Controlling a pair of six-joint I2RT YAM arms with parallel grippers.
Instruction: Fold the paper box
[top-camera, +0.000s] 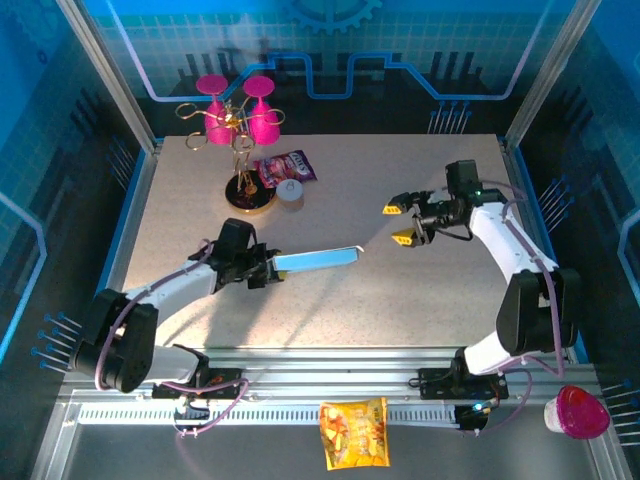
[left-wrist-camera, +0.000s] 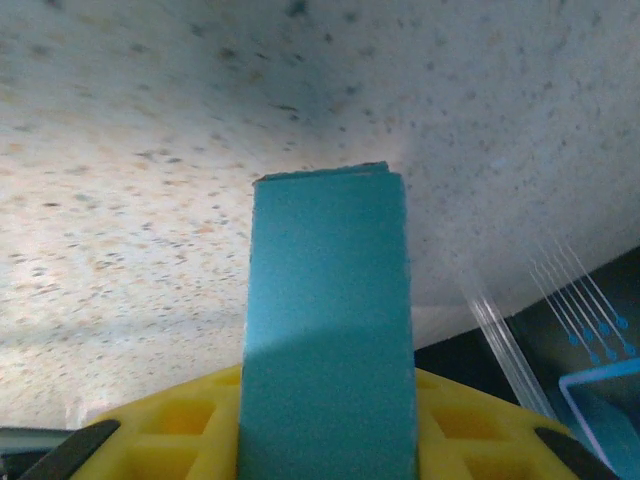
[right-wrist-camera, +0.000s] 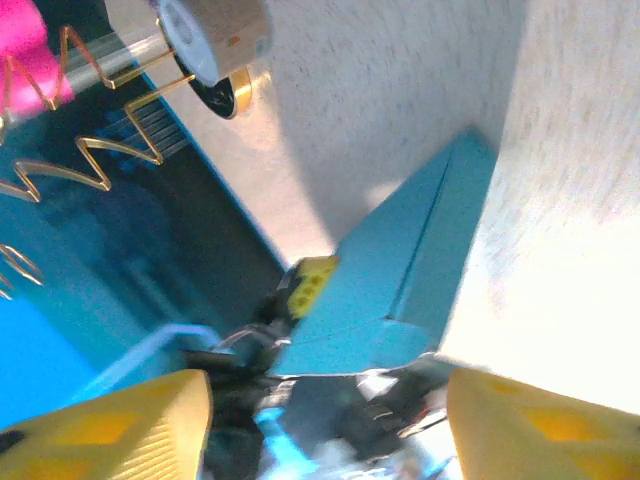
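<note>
The paper box (top-camera: 318, 260) is a flat light blue piece held off the table near its middle, pointing right. My left gripper (top-camera: 262, 268) is shut on its left end. In the left wrist view the box (left-wrist-camera: 328, 320) runs up from between the yellow fingers (left-wrist-camera: 160, 420). My right gripper (top-camera: 405, 223) hangs open to the right of the box, apart from it, with nothing between its fingertips. From the right wrist view the box (right-wrist-camera: 400, 280) shows ahead between the spread yellow fingers (right-wrist-camera: 110, 420), with the left arm behind it.
A gold stand (top-camera: 240, 150) with pink glasses stands at the back left, with a purple snack packet (top-camera: 288, 167) and a small white cup (top-camera: 291, 192) beside it. An orange snack packet (top-camera: 353, 432) and a pink-lidded cup (top-camera: 577, 412) lie off the table's near edge.
</note>
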